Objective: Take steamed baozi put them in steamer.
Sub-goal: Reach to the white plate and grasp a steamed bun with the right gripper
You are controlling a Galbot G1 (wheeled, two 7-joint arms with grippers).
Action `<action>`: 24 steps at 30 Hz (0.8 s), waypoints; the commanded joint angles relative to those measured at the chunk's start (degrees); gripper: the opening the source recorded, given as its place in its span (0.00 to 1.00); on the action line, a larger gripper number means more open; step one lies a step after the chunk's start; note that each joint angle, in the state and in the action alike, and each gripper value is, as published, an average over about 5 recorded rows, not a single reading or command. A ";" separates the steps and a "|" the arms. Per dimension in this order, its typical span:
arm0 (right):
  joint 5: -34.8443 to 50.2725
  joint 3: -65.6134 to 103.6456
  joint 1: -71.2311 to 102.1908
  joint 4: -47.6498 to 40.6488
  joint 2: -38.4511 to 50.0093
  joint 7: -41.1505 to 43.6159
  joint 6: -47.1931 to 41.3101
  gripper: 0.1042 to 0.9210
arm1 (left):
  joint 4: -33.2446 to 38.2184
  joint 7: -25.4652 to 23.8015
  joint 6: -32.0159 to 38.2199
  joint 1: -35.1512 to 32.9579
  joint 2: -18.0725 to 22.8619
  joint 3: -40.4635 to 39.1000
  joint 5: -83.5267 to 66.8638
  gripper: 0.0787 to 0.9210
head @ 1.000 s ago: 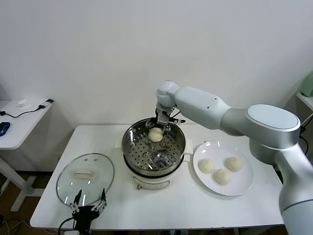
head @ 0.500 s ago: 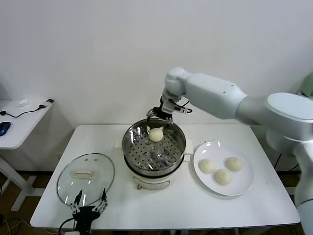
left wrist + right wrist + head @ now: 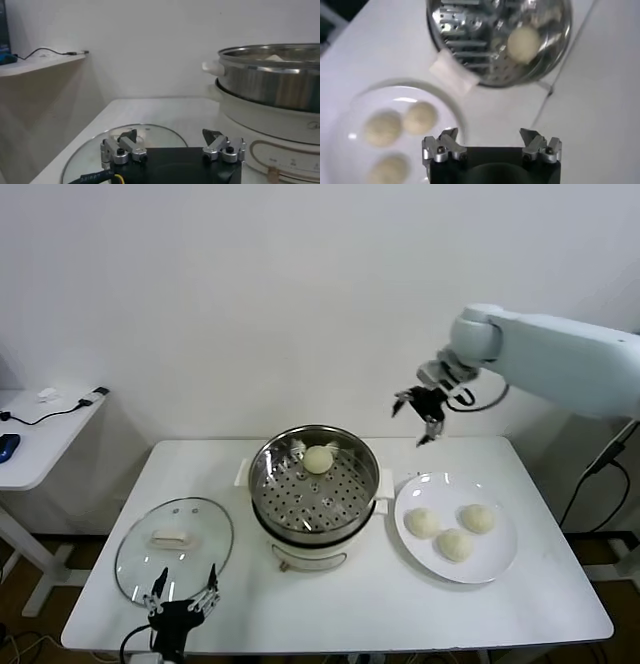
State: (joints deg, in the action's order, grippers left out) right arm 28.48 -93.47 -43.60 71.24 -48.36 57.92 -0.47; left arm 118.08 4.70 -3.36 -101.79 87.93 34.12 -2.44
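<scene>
The steamer (image 3: 314, 487) stands mid-table, a shiny steel pot on a white base. One baozi (image 3: 318, 459) lies on its perforated tray at the far side; it also shows in the right wrist view (image 3: 523, 43). Three more baozi (image 3: 455, 544) lie on the white plate (image 3: 502, 565) to the right of the steamer; they also show in the right wrist view (image 3: 382, 128). My right gripper (image 3: 421, 410) is open and empty, high in the air between the steamer and the plate. My left gripper (image 3: 183, 604) is open and empty, low at the table's front left.
A round glass lid (image 3: 174, 549) with a white handle lies flat left of the steamer, right behind my left gripper. A side desk (image 3: 40, 434) with cables stands at the far left. The wall is close behind the table.
My right gripper has left the baozi in the steamer, risen and swung right toward the plate. The left arm has not moved.
</scene>
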 commanded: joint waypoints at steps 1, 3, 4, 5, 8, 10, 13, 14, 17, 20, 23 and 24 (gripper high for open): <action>5.66 -4.41 6.82 7.51 9.40 -4.55 -14.66 0.88 | -0.46 0.12 -0.18 0.29 0.03 0.06 -0.23 0.88; 5.14 -2.36 10.03 5.78 8.86 -5.23 -15.06 0.88 | -0.75 0.20 -0.36 0.47 0.02 0.11 -0.52 0.88; 4.75 -1.24 11.63 4.85 8.54 -5.66 -15.30 0.88 | -0.90 0.25 -0.43 0.56 0.04 0.13 -0.68 0.88; 4.43 -0.28 13.11 4.02 8.24 -6.06 -15.51 0.88 | -1.03 0.29 -0.48 0.64 0.06 0.14 -0.82 0.88; 3.73 2.12 16.69 2.15 7.43 -6.91 -15.87 0.88 | -1.27 0.34 -0.44 0.76 0.12 0.16 -0.92 0.88; 3.76 3.29 18.42 1.20 6.78 -7.56 -16.02 0.88 | -1.48 0.53 -0.52 0.92 0.15 0.18 -0.99 0.88; 3.81 5.16 20.67 -0.55 5.35 -8.85 -16.16 0.88 | -1.86 0.74 -0.62 1.22 0.16 0.23 -1.10 0.88; 3.79 5.85 21.46 -1.32 4.74 -9.26 -16.22 0.88 | -1.99 0.74 -0.63 1.30 0.16 0.24 -1.12 0.88; 3.26 7.63 23.60 -3.69 2.69 -9.99 -16.35 0.88 | -2.32 0.72 -0.64 1.49 0.16 0.24 -1.18 0.88; 2.58 8.71 24.97 -5.74 0.99 -10.41 -16.42 0.88 | -2.54 0.70 -0.65 1.60 0.09 0.35 -1.32 0.88; 2.55 9.53 25.75 -6.93 -0.22 -10.44 -16.41 0.88 | -2.72 0.70 -0.65 1.75 0.01 0.57 -1.54 0.88; 2.55 9.64 25.88 -7.14 -0.53 -10.37 -16.41 0.88 | -2.77 0.70 -0.64 1.78 -0.01 0.63 -1.59 0.88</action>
State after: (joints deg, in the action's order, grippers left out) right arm 31.16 -86.86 -22.96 67.68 -46.58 49.12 -15.15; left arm 115.63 5.27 -3.86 -100.19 88.04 34.56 -3.74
